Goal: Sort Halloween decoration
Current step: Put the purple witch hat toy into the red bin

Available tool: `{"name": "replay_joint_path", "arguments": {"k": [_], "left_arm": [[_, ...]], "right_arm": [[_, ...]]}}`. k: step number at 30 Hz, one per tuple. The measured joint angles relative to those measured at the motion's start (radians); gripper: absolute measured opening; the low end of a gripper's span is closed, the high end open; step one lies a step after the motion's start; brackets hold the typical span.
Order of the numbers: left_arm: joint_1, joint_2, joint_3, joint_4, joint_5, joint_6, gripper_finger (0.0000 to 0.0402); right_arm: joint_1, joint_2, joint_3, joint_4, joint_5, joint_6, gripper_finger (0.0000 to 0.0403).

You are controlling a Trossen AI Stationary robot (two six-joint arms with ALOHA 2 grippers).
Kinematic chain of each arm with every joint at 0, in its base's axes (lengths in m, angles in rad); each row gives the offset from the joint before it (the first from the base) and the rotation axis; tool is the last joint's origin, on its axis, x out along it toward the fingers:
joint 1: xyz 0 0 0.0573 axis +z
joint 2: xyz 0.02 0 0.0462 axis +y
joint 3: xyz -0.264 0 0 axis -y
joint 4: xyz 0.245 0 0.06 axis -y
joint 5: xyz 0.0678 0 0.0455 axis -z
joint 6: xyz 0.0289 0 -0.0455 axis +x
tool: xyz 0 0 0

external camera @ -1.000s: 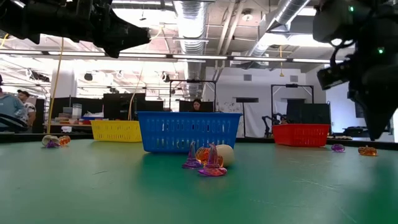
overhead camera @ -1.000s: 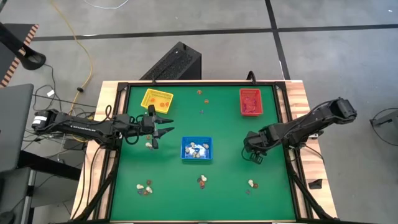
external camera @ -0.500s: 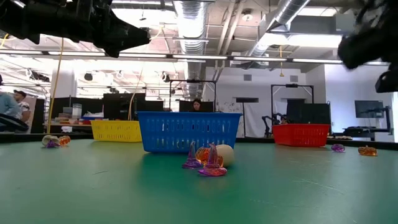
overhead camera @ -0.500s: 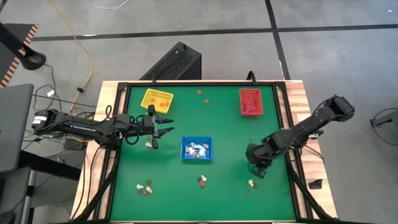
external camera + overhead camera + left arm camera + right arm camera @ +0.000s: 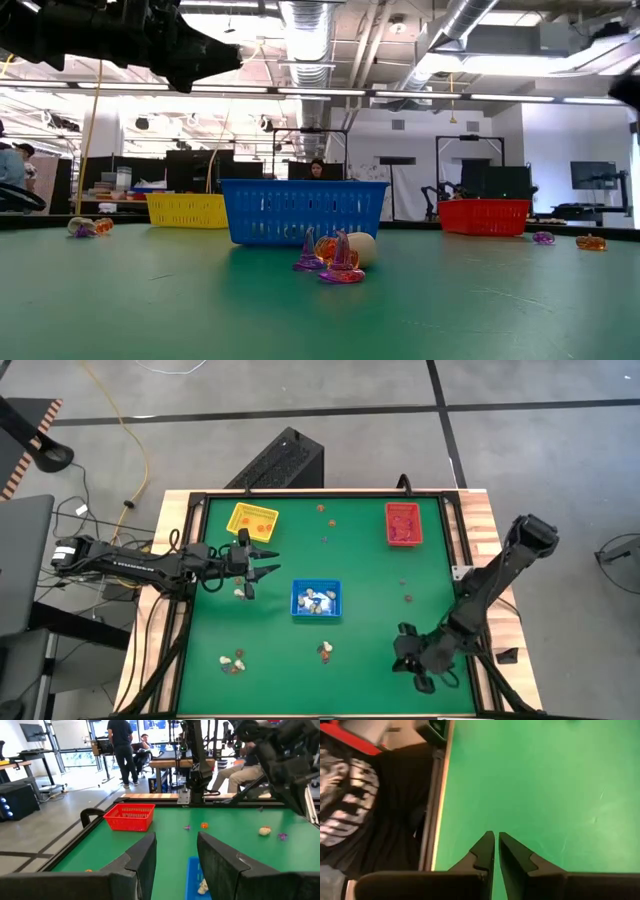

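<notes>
Right gripper (image 5: 418, 672), fingers nearly together and nothing held, has risen a little and swung over to the near table edge, presumably for loose trinkets (image 5: 325, 652); left gripper (image 5: 262, 563), parted and empty, is parked beside the yellow tray (image 5: 252, 520).

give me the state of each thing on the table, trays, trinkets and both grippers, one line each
yellow tray: upright, a few orange trinkets inside
red tray: upright, holds dark red pieces
blue tray: upright, holds whitish trinkets
loose trinkets: unsorted, in small clusters on the green table
left gripper: open, empty, hanging between the yellow and blue trays
right gripper: nearly shut, empty, low at the table's near edge
</notes>
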Motion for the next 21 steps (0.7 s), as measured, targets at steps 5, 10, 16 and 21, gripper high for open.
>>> {"name": "replay_joint_path", "arguments": {"k": [5, 10, 16, 21], "left_arm": [[0.0, 0.0, 0.0, -0.001, 0.001, -0.003, 0.0132], [0.0, 0.0, 0.0, -0.001, 0.001, -0.01, 0.0132], [0.0, 0.0, 0.0, -0.002, 0.001, -0.011, 0.0132], [0.0, 0.0, 0.0, -0.002, 0.001, -0.011, 0.0132]], "right_arm": [[0.017, 0.14, 0.059, -0.003, 0.001, 0.046, 0.0086], [0.017, 0.277, 0.22, -0.207, -0.034, 0.047, 0.0146], [0.006, 0.424, 0.408, -0.501, -0.047, 0.047, 0.0199], [-0.011, 0.511, 0.455, -0.556, -0.128, 0.049, 0.0202]]}}
